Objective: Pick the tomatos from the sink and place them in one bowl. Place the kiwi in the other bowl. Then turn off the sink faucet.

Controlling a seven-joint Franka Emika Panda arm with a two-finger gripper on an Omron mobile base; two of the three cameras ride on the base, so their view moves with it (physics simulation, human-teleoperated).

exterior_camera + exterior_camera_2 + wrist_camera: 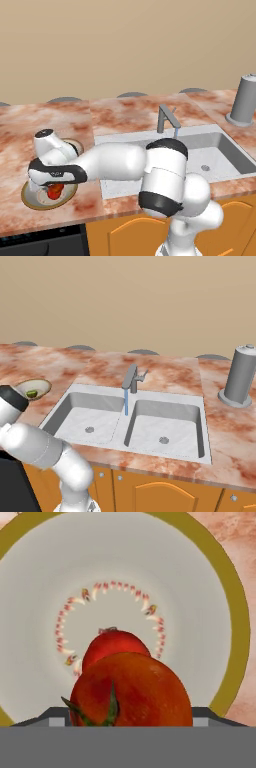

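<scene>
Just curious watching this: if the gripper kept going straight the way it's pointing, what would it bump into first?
Probably the nearer tomato right at the gripper, with the bowl beyond it.

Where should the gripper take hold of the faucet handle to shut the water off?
Grip the thin lever sticking out beside the faucet, jaws across its flat sides, coming from above and in front. It juts free over the sink, with open space around it.
</scene>
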